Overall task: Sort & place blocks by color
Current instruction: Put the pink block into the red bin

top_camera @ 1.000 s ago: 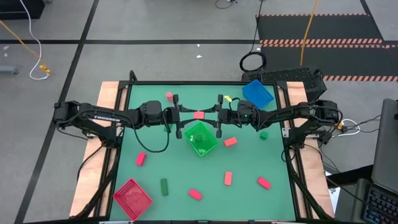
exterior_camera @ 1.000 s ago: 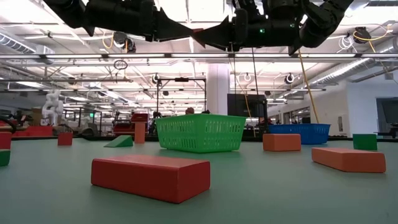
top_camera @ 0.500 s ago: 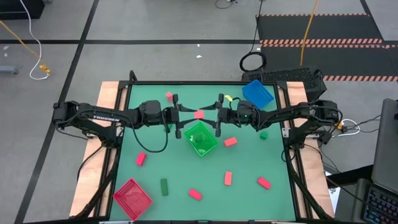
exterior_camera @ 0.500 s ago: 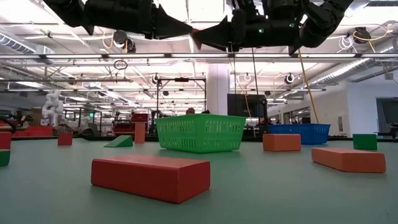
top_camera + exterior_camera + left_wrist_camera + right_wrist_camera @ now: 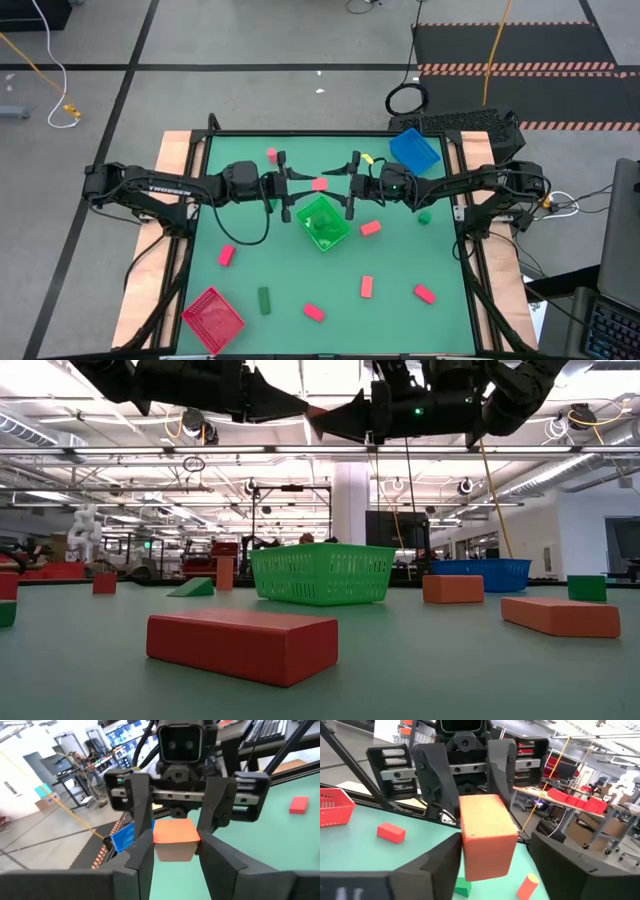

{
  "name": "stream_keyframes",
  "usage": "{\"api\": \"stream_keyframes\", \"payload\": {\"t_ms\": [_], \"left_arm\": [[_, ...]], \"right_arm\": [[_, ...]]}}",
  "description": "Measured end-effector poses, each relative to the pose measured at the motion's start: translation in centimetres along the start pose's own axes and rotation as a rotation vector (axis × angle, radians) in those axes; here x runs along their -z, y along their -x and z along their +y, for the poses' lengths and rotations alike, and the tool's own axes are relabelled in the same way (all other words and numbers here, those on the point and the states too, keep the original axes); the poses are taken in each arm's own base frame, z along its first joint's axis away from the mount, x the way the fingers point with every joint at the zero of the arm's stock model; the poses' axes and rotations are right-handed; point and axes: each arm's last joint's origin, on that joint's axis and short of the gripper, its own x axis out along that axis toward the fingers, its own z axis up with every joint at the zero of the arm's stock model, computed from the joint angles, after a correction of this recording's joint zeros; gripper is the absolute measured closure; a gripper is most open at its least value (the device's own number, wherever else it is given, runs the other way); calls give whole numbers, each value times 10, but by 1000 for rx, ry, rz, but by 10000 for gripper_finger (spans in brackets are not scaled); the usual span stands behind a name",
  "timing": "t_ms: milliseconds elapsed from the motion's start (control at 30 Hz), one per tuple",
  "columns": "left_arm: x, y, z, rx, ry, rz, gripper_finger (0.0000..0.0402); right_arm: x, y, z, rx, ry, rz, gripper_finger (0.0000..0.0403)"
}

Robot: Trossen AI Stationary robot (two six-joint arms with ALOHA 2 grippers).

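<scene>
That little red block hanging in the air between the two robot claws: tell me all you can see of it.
The red block is a small rectangular brick, orange-red, matte and plain, like painted wood or foam. It hangs level in the air above the table, near the green bin. The left gripper pinches it between its fingers. The right gripper faces it from the other end with its fingers spread either side, apparently no longer pressing it. Nothing else touches it.

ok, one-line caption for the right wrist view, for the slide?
Left gripper clamps a small red rectangular block above the green table; right gripper stands open around the block's near end.
</scene>
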Motion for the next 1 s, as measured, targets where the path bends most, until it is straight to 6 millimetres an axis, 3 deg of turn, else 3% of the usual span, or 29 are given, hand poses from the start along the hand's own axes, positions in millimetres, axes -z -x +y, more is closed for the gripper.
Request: {"api": "stream_keyframes", "payload": {"t_ms": [167, 533, 1000], "left_arm": [[-2, 5, 2, -37, -5, 39, 276], [-15, 36, 0, -156, 66, 166, 275], [-30, 96, -67, 115, 654, 392, 269]], "right_arm": [[3, 0, 0, -3, 26, 26, 205], [3, 1, -1, 31, 80, 52, 189], [4, 3, -8, 259, 210, 153, 188]]}}
